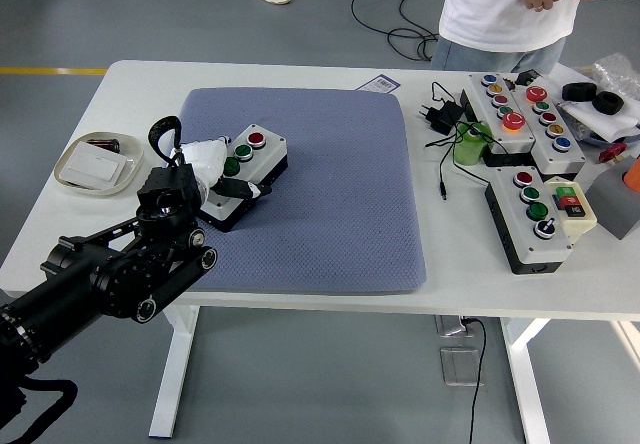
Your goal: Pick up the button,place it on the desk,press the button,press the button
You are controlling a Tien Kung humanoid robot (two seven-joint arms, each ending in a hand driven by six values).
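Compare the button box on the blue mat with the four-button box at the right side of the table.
The small button box lies on the blue mat under the left hand; the four-button box lies on bare table, untouched. The small one shows a red and two green buttons; the other has four. Both have pale tops on black bases.

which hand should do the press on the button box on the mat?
Left. The left hand is already on the button box on the blue mat, fingers over its near end by the green button. The right arm isn't in view at all, so it would likely have much farther to travel.
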